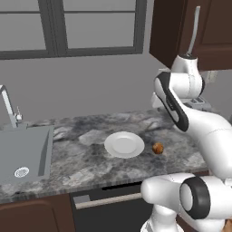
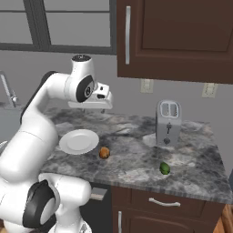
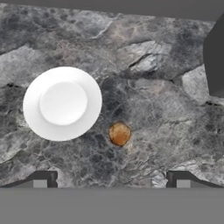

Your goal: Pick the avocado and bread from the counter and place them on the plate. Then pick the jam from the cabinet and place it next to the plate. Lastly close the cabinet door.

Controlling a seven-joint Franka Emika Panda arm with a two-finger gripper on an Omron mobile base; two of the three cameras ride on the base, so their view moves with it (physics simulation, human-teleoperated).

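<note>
The white plate [image 3: 62, 103] lies bare on the marbled counter [image 3: 166, 113]. The brown-orange bread [image 3: 119, 133] rests on the stone just beside the plate's rim, apart from it. My gripper [image 3: 111, 180] hangs high over this spot, open, with nothing between its fingertips [image 3: 41, 179]. From the right base view the gripper [image 2: 91, 109] hovers above the plate [image 2: 78, 141] and bread [image 2: 104, 153], and the dark-green avocado [image 2: 164, 169] sits far right near the counter's front edge. The cabinet door [image 2: 145, 41] with its silver handle [image 2: 128, 34] looks closed. The jam is out of view.
A silver toaster [image 2: 168, 123] stands on the counter behind the avocado. A sink [image 1: 22, 154] with a faucet [image 1: 9, 108] lies at the far left. A window [image 1: 72, 25] spans the back wall. My own arm [image 1: 181, 113] rises between the base and the plate [image 1: 124, 145].
</note>
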